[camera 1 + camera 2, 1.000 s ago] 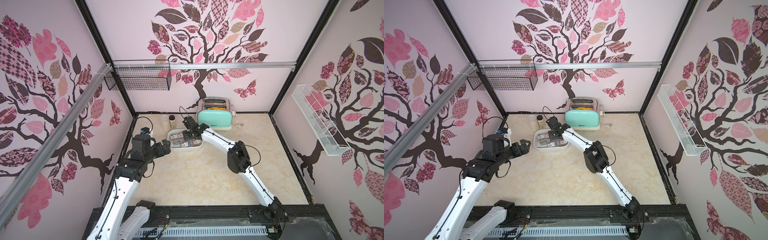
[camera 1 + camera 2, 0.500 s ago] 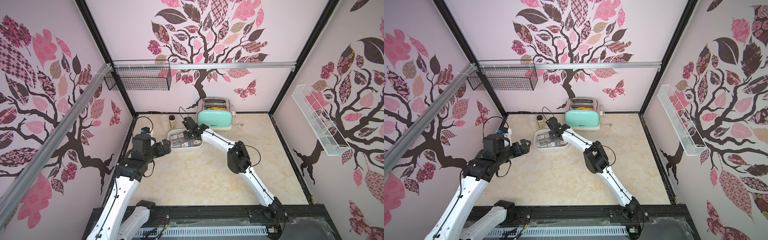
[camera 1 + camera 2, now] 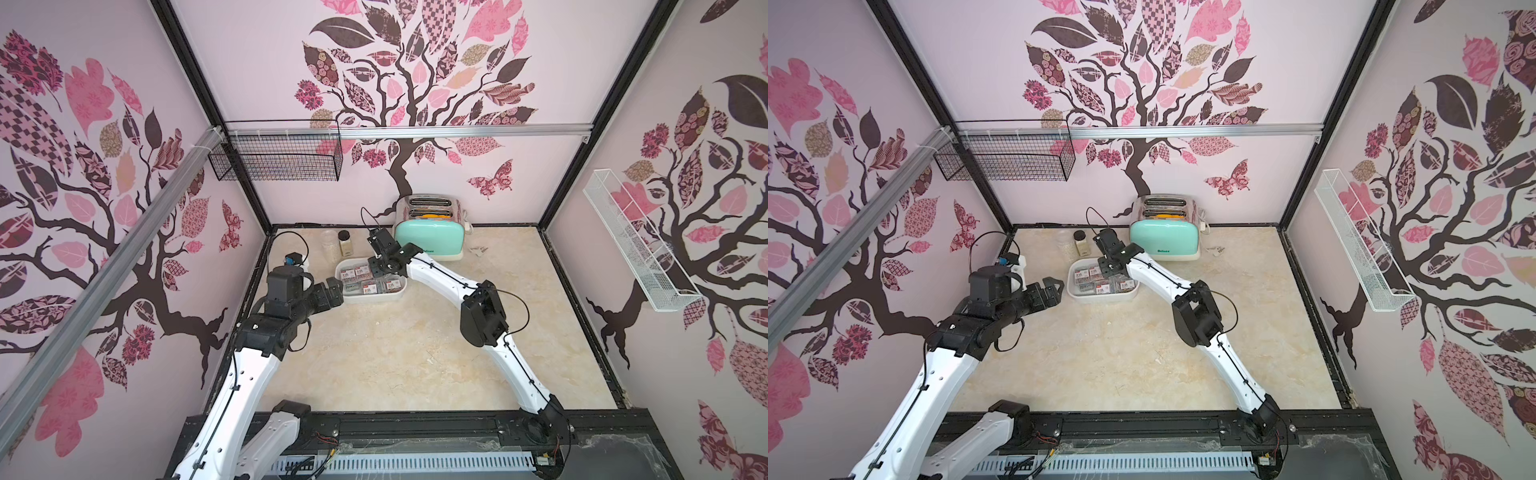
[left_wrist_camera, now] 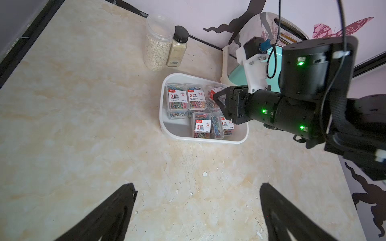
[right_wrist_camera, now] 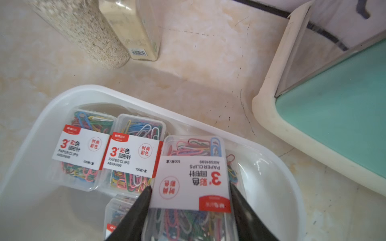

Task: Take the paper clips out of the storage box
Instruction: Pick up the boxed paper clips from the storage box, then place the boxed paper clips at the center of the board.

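My right hand [image 5: 189,189] reaches down into the storage box [image 5: 41,135], its two fingers [image 5: 144,200] closed against the opposite long edges of one clear case of paper clips [image 5: 192,181]. That case lies label up at the end of the box nearest the mint-green toaster [image 3: 428,243]. It rides over another case beneath it, and its corner overlaps a neighbour. Whether it has left the pile I cannot tell.

More cases of multicoloured clips remain in the box. Two [image 5: 81,150] [image 5: 131,158] lie side by side along its far wall. Others [image 4: 201,127] sit toward its near wall, beside the gripped one.

In both top views the white box [image 3: 399,296] [image 3: 1100,298] stands on the marble-patterned bench [image 3: 395,353]. My right hand [image 3: 376,270] [image 3: 1106,270] is over its far half.

My left hand [image 4: 196,185] holds nothing. Its fingers are spread as wide as they go, above bare bench just outside the box's left end. In a top view its fingertips [image 3: 1059,286] come close to the box's rim without touching it.

Two jars stand just beyond the box's far wall: a clear one of pale grains [image 4: 157,46] and a slimmer black-capped one [image 4: 177,50]. They touch each other but stand clear of the box.
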Controlling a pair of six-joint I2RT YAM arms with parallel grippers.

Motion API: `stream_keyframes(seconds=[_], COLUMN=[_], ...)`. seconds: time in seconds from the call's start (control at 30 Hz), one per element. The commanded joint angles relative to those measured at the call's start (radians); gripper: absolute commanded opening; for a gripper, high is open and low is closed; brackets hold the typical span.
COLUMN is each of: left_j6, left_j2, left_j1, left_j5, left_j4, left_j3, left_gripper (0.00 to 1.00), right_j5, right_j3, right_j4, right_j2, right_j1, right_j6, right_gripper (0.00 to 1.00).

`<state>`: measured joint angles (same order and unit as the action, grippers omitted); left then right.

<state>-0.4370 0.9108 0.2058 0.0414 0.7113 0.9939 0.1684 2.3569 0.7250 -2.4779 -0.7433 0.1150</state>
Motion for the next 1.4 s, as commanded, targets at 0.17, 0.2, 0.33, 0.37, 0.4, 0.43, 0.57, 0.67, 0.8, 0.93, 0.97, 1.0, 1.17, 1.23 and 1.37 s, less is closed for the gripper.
stream_keyframes(seconds=[0.17,0.2,0.33,0.37,0.4,0.43,0.57,0.67,0.8,0.93,0.97,1.0,1.17,1.23,1.37], left_j6=[0.018,0.020,0.030,0.032,0.031,0.032,0.028,0.018,0.007,-0.010,-0.014,-0.016,-0.013,-0.014,-0.015], left_j2=[0.008,0.008,0.017,0.020,0.022,0.026,0.035,0.039,0.047,0.062,0.062,0.061,0.074,0.086,0.103], left_j1=[0.005,0.004,0.004,0.004,0.004,0.004,0.004,0.005,0.004,0.011,0.015,0.022,0.080,0.101,0.132], left_j5=[0.006,0.008,0.013,0.012,0.013,0.014,0.026,0.029,0.046,0.065,0.063,0.061,0.022,0.015,0.011], left_j4=[-0.021,-0.021,-0.025,-0.027,-0.029,-0.030,-0.033,-0.042,-0.049,-0.055,-0.056,-0.059,-0.060,-0.060,-0.074], left_j3=[0.034,0.038,0.051,0.053,0.055,0.061,0.065,0.062,0.062,0.065,0.065,0.065,0.078,0.084,0.087], left_gripper=[0.98,0.98,0.98,0.98,0.98,0.98,0.98,0.97,0.97,0.96,0.96,0.96,0.96,0.96,0.96], right_j5=[-0.015,-0.019,-0.033,-0.034,-0.037,-0.037,-0.041,-0.040,-0.021,0.009,0.022,0.035,0.038,0.042,0.063], right_j3=[-0.121,-0.161,-0.346,-0.383,-0.433,-0.488,-0.673,-0.804,-0.995,-1.104,-1.126,-1.148,-1.208,-1.217,-1.269], right_j4=[-0.002,-0.004,-0.003,0.000,0.000,0.002,-0.003,0.000,-0.078,-0.172,-0.198,-0.227,-0.288,-0.289,-0.341], right_j2=[0.230,0.268,0.422,0.456,0.498,0.538,0.679,0.755,0.831,0.853,0.853,0.853,0.824,0.810,0.788], right_j1=[0.009,0.008,0.009,0.009,0.009,0.009,0.009,0.009,0.009,0.008,0.010,0.011,0.019,0.019,0.018], right_j6=[0.024,0.028,0.048,0.052,0.056,0.063,0.094,0.129,0.178,0.218,0.226,0.234,0.295,0.305,0.322], right_gripper=[0.19,0.19,0.18,0.18,0.18,0.18,0.18,0.18,0.18,0.18,0.18,0.17,0.17,0.17,0.17])
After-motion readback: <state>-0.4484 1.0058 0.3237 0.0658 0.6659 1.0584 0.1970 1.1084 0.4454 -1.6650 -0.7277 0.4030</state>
